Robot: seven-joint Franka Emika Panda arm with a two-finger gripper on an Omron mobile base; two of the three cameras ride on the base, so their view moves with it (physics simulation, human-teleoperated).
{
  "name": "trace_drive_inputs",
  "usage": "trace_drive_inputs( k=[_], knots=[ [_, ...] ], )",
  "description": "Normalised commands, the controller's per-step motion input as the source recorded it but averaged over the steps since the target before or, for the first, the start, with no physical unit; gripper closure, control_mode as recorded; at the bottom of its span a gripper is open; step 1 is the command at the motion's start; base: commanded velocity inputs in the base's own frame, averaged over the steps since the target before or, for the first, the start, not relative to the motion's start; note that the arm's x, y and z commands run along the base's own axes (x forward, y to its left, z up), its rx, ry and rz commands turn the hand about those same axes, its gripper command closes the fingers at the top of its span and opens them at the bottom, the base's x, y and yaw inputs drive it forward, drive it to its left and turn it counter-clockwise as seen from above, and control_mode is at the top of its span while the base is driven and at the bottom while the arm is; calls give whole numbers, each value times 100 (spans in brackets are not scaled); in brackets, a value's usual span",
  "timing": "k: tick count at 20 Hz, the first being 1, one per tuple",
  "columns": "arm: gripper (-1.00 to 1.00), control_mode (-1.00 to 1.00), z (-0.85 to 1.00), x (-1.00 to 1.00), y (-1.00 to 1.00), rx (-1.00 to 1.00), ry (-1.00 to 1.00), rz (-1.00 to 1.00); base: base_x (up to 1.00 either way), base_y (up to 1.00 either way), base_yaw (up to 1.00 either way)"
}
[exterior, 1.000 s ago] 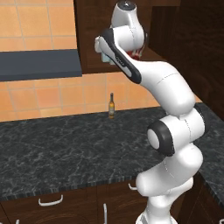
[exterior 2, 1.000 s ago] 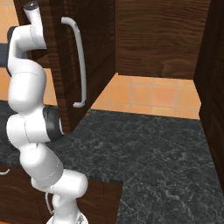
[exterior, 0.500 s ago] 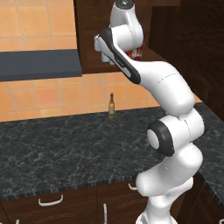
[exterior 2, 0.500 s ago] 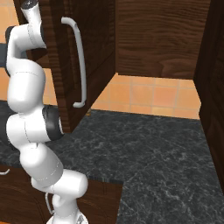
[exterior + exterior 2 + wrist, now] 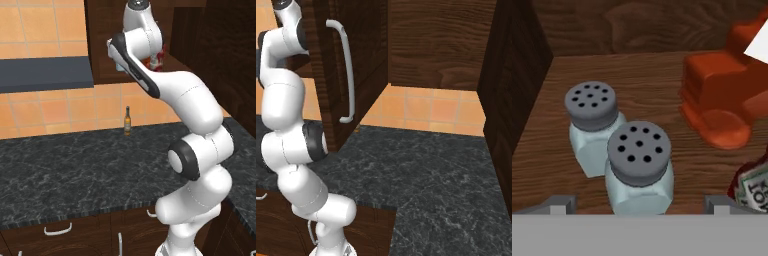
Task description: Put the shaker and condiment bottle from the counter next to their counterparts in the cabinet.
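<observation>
Two shakers stand upright on the cabinet (image 5: 662, 70) shelf in hand view: the shaker (image 5: 639, 167) sits between the wide-open pincer (image 5: 640, 205) fingers, untouched, its twin (image 5: 592, 125) just beyond-left, almost touching. Red flask (image 5: 719, 100) farther right; condiment bottle (image 5: 754, 187) beside the right finger. Left base view: arm reaches up into cabinet, brown bottle (image 5: 127, 120) on counter (image 5: 75, 170) well below. Right base view: cabinet door handle (image 5: 345, 75) near arm.

Kitchen: stone counter (image 5: 75, 170), wall cabinet (image 5: 361, 60).

Hand view close above cabinet (image 5: 642, 60) shelf.
</observation>
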Motion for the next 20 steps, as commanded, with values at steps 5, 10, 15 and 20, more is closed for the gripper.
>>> trace_drive_inputs(
  k=[5, 10, 15, 20],
  knots=[
    [-100, -100, 9, -38, 0, -1, -9, -8, 0, 0, 0],
    [-100, -100, 1, -63, 0, 0, -6, -8, 0, 0, 0],
    [-100, -100, -22, -98, 0, 0, -6, -8, 0, 0, 0],
    [-100, -100, -43, -100, 0, 1, -4, -10, 0, 0, 0]
  ],
)
